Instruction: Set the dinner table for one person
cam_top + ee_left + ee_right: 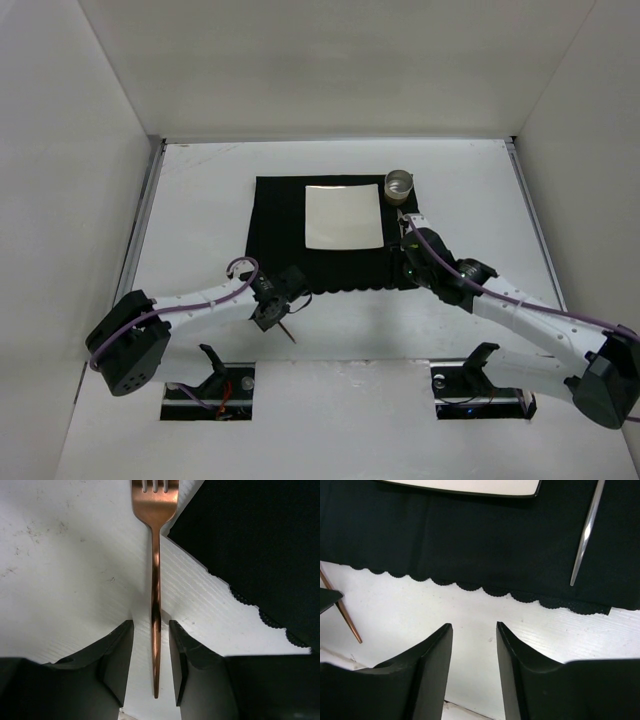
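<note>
Two open jaws on the left gripper [151,624] straddle the slim copper fork [155,580]. Handle runs straight between them, tines pointing away, on the matte white dinner table [65,570] right beside the black scalloped mat [260,540].

Plate [345,215] on black mat [275,235] on dinner table [200,200]; cup [399,185] at mat corner

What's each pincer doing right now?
Left pincer: open, straddling the copper fork, with a gap on either side.
Right pincer: open, empty.
</note>
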You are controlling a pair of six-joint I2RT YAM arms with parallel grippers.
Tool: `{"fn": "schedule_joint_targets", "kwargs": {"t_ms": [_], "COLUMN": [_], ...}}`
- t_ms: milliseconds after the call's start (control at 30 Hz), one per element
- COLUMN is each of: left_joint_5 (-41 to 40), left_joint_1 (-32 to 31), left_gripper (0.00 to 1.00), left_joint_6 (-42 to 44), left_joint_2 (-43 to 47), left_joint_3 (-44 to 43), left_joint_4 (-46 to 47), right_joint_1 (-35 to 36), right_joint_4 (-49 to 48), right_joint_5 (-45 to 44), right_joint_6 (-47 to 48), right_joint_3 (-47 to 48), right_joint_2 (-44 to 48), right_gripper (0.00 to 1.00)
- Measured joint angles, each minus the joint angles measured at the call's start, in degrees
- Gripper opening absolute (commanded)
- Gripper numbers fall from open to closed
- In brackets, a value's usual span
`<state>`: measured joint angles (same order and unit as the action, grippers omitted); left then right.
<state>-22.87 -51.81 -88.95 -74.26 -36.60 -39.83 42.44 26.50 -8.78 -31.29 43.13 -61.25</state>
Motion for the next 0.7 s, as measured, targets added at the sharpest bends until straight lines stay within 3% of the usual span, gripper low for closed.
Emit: {"fn": "schedule_joint_targets", "kwargs": {"t_ms": [167,500,700], "left_joint_5": [-0.04,-0.04,-0.44], "left_joint_1": [0.15,-0.09,-3.02], "left_gripper": [0.12,0.05,0.04], "left_joint_6": [0.52,0.79,2.34], "left_joint_2": [-0.24,-0.02,4.48], "left_joint_3": [0.04,0.04,-1.31], "left_joint_4": [0.5,-0.22,-8.87], "right_joint_1": [0.02,0.02,0.02], "right_joint_4": [-0.07,-0.2,-0.42], "right_joint_5": [0.02,0.02,0.02], "right_joint_6": [0.0,0.13,0.2], "right_joint_3": [0.0,0.0,0.0], "right_joint_2": [-0.13,-0.33,-0.57], "right_gripper": [0.48,0.49,0.49]}}
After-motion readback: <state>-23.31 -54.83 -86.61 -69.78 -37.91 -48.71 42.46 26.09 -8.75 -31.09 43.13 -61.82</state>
